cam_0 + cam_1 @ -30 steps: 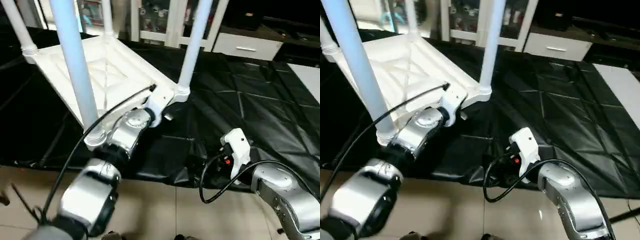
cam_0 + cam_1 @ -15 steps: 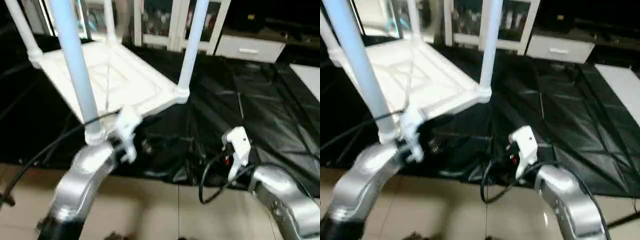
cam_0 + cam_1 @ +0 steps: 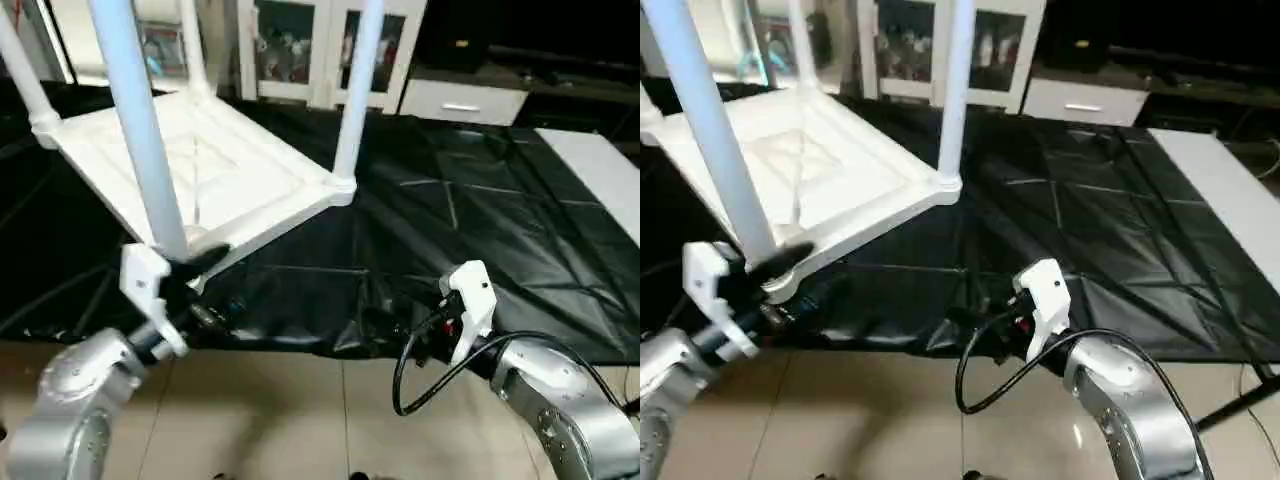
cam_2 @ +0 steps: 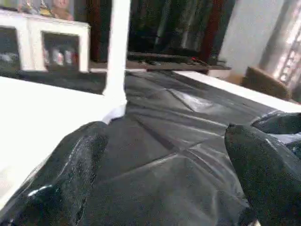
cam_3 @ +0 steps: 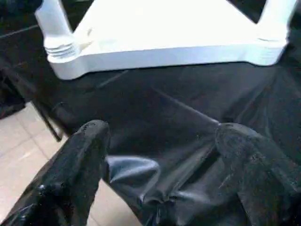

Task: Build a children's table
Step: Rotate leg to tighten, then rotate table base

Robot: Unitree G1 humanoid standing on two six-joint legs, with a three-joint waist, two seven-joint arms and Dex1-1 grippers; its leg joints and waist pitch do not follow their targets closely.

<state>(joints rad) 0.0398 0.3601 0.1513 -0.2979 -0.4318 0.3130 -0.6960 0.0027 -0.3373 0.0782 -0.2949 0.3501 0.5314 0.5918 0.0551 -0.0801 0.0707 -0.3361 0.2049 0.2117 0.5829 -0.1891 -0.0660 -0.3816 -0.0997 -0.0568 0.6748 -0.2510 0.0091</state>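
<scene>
Resting upside down on the black plastic sheet [image 3: 480, 215] that covers the desk, the white plastic rectangular table top [image 3: 215, 170] has its ribbed underside up, close to the desk's near edge. Four long tapered white tube legs stand in its corner sockets; the nearest leg [image 3: 135, 120] rises at the near corner. The left pincer [image 3: 200, 262] hangs just beside that corner, its two black fingers [image 4: 70, 174] spread wide and gripping nothing. The right pincer [image 5: 160, 174] is also wide open and empty, over the desk's near edge, apart from the top. Assembly looks nearly complete; the sensible step is probably checking each leg's seating. Approach squarely and avoid knocking the near leg sideways.
</scene>
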